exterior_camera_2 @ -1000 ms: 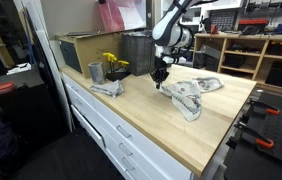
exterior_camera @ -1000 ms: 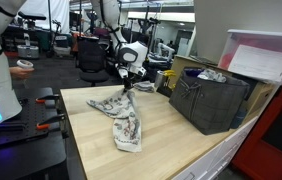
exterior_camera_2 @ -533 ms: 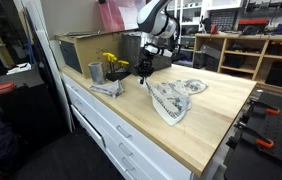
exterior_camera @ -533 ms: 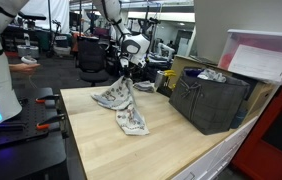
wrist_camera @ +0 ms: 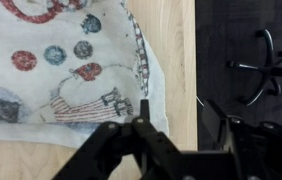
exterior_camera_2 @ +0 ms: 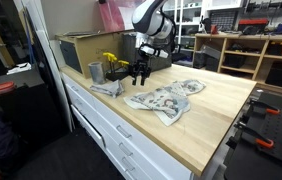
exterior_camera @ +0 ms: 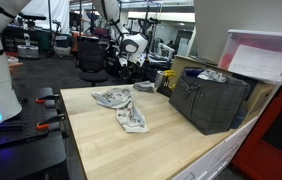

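A printed white cloth [exterior_camera: 122,106] [exterior_camera_2: 165,98] lies spread and rumpled on the wooden tabletop [exterior_camera: 171,140]. My gripper [exterior_camera: 125,69] [exterior_camera_2: 138,73] hangs just above the cloth's far edge, near the table's rim. In the wrist view the cloth [wrist_camera: 66,70] lies to the left of my gripper [wrist_camera: 177,112], whose jaws stand apart with nothing between them. One fingertip [wrist_camera: 141,108] sits over the cloth's hemmed edge; the other is past the table's edge, over the dark floor.
A dark crate [exterior_camera: 211,100] with laundry stands on the table near a white bin [exterior_camera: 266,55]. A metal cup [exterior_camera_2: 96,72], a yellow item [exterior_camera_2: 114,62] and a folded grey cloth [exterior_camera_2: 106,88] sit close to my gripper. An office chair base [wrist_camera: 266,65] is on the floor.
My gripper dragged the cloth across the table toward its edge, then opened and let it go. The cloth now lies flatter and more spread out.
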Motion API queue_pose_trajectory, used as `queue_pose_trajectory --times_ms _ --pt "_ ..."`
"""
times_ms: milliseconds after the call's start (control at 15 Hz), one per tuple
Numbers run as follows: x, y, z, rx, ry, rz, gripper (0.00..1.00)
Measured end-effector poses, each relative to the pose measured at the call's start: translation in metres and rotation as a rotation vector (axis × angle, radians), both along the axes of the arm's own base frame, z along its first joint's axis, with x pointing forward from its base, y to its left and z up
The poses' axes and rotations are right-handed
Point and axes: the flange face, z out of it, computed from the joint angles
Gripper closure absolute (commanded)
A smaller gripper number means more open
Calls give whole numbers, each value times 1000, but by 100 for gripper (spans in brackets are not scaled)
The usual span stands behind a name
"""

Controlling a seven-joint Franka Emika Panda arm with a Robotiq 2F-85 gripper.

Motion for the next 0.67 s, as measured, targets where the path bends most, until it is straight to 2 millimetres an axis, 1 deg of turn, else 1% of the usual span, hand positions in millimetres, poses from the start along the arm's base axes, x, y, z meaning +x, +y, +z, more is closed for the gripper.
queue_pose_trajectory --times_ms 67,133,200,333,467,667 --pt "-1 -4 -1 -1 3 -4 3" --pt "-3 -11 -3 -3 7 -10 0" --pt "-5 -20 -6 -4 11 -14 0" --pt "-16 -47 -13 -5 29 -41 0" --pt "-33 -84 -21 -17 43 -65 0" --pt "-68 -152 -37 -81 44 -146 0"
